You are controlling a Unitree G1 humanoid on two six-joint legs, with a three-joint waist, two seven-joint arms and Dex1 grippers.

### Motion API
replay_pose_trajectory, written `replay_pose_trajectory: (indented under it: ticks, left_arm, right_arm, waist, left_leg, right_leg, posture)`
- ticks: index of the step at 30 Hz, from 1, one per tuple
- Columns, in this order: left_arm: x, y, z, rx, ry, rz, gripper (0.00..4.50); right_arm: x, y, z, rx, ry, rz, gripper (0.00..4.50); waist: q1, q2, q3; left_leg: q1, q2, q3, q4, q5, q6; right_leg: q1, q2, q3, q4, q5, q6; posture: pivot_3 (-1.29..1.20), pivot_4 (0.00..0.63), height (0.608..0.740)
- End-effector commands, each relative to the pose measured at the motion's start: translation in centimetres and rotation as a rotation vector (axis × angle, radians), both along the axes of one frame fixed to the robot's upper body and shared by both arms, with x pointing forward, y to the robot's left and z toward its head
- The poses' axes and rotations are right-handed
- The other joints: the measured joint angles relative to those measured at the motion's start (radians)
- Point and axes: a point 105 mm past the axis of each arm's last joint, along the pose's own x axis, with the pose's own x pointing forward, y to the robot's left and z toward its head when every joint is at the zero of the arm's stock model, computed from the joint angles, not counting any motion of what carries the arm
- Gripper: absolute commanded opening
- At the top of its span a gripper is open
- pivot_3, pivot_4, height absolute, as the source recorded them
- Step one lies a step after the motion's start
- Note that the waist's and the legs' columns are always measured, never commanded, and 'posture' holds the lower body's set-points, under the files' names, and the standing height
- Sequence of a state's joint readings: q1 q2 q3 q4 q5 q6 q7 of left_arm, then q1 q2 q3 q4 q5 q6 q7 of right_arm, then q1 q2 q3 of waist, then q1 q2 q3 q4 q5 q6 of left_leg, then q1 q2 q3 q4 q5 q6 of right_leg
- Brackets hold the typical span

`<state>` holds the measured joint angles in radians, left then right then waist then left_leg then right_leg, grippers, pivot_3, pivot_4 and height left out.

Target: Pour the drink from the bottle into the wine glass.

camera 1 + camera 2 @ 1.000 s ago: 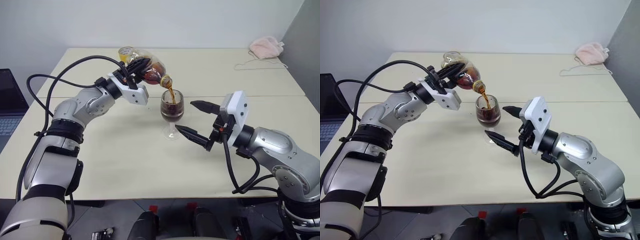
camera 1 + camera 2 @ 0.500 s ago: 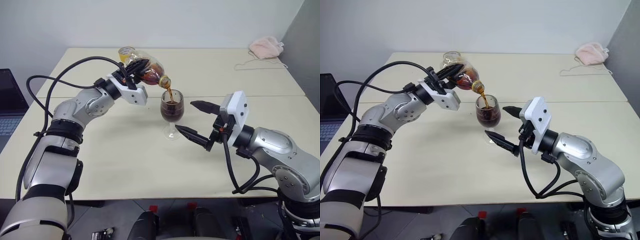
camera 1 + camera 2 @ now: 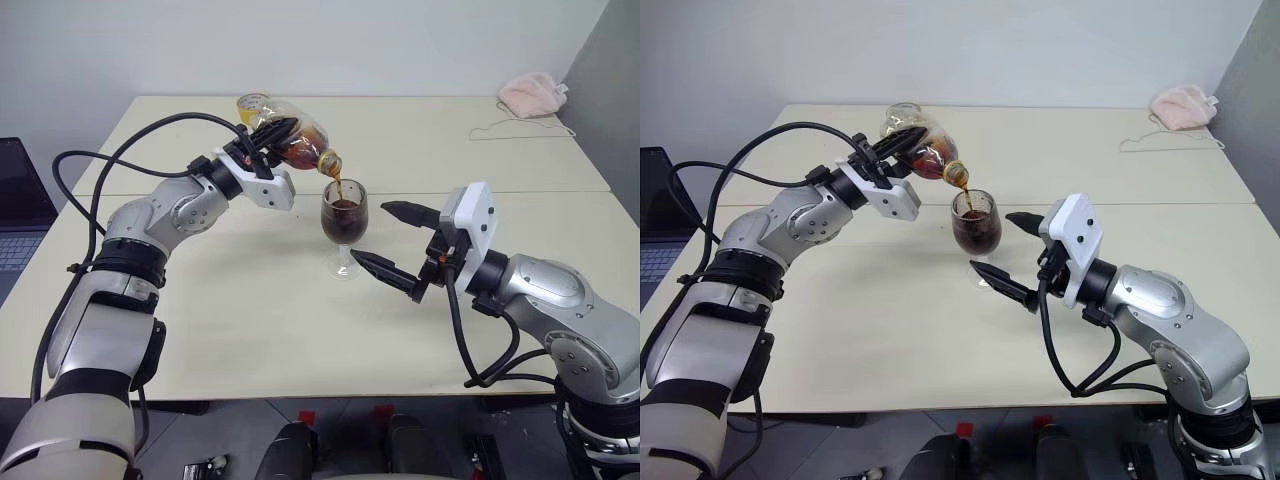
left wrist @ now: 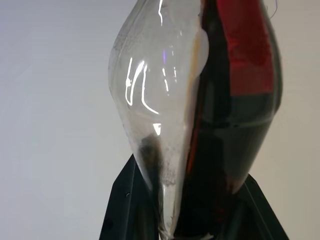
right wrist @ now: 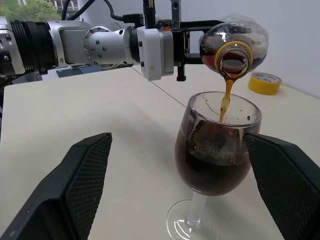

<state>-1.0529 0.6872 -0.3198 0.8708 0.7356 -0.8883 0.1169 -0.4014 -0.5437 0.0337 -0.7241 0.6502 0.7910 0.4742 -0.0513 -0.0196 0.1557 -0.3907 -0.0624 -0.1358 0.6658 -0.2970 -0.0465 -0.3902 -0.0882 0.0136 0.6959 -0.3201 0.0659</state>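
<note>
My left gripper point(image 3: 270, 134) is shut on the bottle point(image 3: 302, 146), which hangs tilted with its open mouth over the wine glass point(image 3: 344, 216). A thin stream of the dark drink point(image 5: 226, 99) falls from the mouth into the bowl. The glass stands upright on the table point(image 3: 250, 320), its bowl mostly full of drink point(image 5: 211, 169). In the left wrist view the bottle point(image 4: 200, 100) rises between the black fingers point(image 4: 125, 200), part clear and part dark. My right gripper point(image 3: 368, 231) is open, with one finger on each side of the glass and not touching it.
A yellow tape roll point(image 3: 251, 102) lies behind the bottle at the table's far edge. A pink cloth point(image 3: 532, 93) and a thin cord point(image 3: 520, 128) sit at the far right. A laptop point(image 3: 15, 200) is off the table's left side.
The drink keeps running and its level in the glass has crept up a little. Both arms have held still.
</note>
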Motion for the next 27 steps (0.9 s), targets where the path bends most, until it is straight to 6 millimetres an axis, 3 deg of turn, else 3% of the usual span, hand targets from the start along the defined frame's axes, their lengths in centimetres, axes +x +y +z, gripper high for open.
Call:
replay_pose_trajectory:
  ticks: [1, 27]
  left_arm:
    - [-0.55, -0.19, 2.17, -0.009, -0.068, -0.026, 0.74]
    - [-0.68, -0.56, 1.67, -0.012, -0.043, -0.045, 0.74]
  right_arm:
    - [-0.76, 0.35, 0.85, 0.017, -0.049, 0.023, 4.50]
    - [-0.84, 0.42, 0.86, 0.024, -0.050, 0.024, 4.50]
  waist:
    - [0.000, 0.000, 0.000]
    - [0.000, 0.000, 0.000]
  left_leg:
    - [0.000, 0.000, 0.000, 0.000, 0.000, 0.000]
    - [0.000, 0.000, 0.000, 0.000, 0.000, 0.000]
  right_leg:
    - [0.000, 0.000, 0.000, 0.000, 0.000, 0.000]
    - [0.000, 0.000, 0.000, 0.000, 0.000, 0.000]
  posture:
    - [0.00, 0.150, 0.740]
    - [0.00, 0.150, 0.740]
